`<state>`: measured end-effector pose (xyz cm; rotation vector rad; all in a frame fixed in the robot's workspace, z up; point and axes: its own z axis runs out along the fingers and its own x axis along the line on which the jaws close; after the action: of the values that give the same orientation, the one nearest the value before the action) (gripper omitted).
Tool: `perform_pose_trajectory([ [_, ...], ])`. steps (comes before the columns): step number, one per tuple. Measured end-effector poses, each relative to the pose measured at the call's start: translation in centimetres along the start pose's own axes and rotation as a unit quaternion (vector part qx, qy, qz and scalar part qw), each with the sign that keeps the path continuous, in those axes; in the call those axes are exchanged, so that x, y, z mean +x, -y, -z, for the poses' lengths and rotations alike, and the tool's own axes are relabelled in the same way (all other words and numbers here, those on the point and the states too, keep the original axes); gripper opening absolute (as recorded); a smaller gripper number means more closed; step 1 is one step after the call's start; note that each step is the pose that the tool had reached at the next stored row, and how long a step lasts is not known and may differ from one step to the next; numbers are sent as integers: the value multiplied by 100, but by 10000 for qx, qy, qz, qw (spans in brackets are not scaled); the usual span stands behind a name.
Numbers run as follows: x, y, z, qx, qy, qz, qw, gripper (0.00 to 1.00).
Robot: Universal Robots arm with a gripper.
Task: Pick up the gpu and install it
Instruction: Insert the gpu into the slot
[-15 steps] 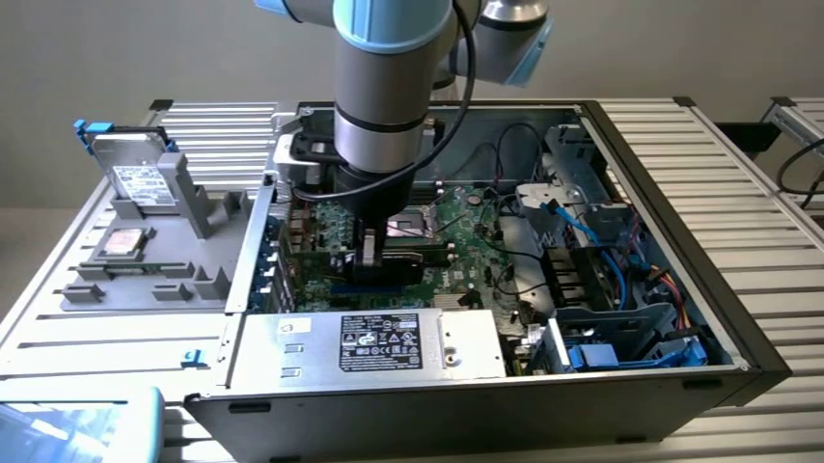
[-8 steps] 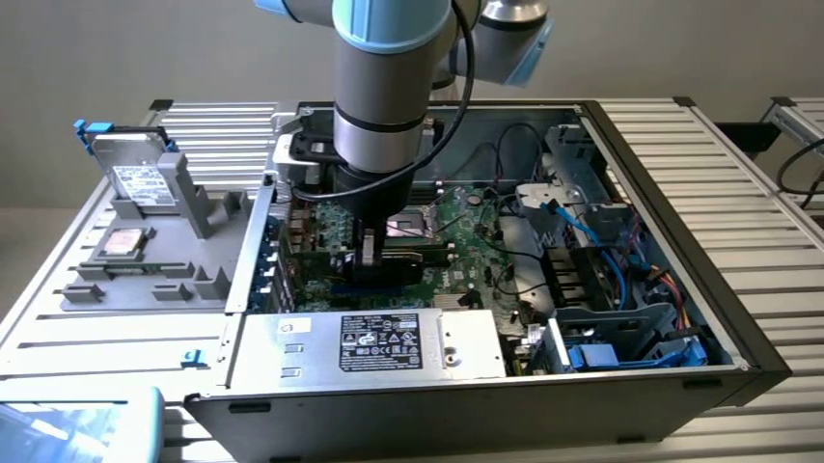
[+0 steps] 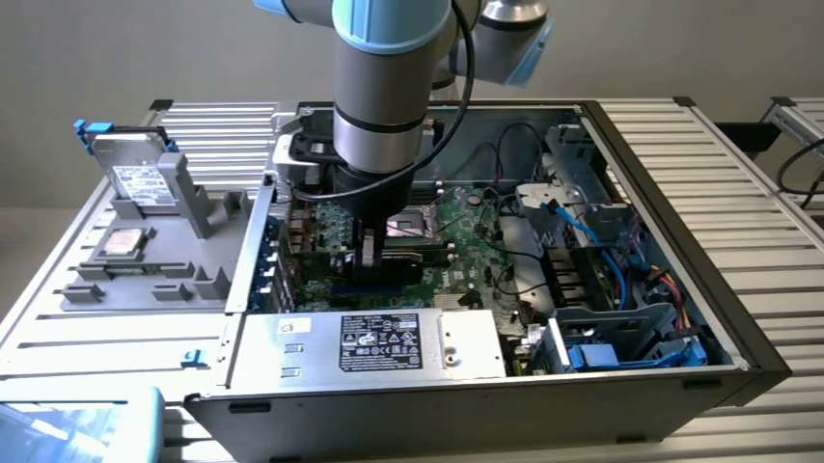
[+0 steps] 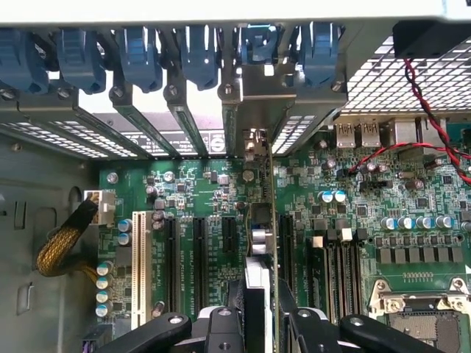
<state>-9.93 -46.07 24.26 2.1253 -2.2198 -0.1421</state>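
1. Gripper (image 3: 370, 253) down inside open computer case (image 3: 721, 318), over green motherboard (image 3: 470, 236), at roughly 10 o'clock from case centre in the exterior view.
2. Fingers (image 4: 291, 309) narrowed onto the gpu (image 4: 259, 235), pinching it edge-on from both sides; card upright, seen from above as a thin strip with its silvery end bracket (image 4: 254, 99) toward the case's rear wall.
3. Gpu standing in line with an expansion slot, among black slots (image 4: 200, 257) and one white slot (image 4: 138, 268); cannot tell whether fully seated.
4. Bracket lying up against the row of slot openings, beneath blue retention clips (image 4: 199, 55).
5. Power supply (image 3: 380, 345) with black label at 6 o'clock of the gripper in the exterior view.
6. Blue cables (image 3: 605, 241) and drive bays at 3 o'clock.
7. Grey parts tray (image 3: 142, 280) outside the case at 9 o'clock, holding silver hard drive (image 3: 138, 178) upright.
8. CPU socket (image 4: 423, 312) near the memory slots (image 4: 335, 265), just beside the fingers.
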Motion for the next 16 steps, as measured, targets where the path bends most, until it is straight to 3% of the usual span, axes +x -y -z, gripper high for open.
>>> perform_pose_trajectory([
  [16, 9, 8, 2, -3, -9, 76, 10000, 28],
])
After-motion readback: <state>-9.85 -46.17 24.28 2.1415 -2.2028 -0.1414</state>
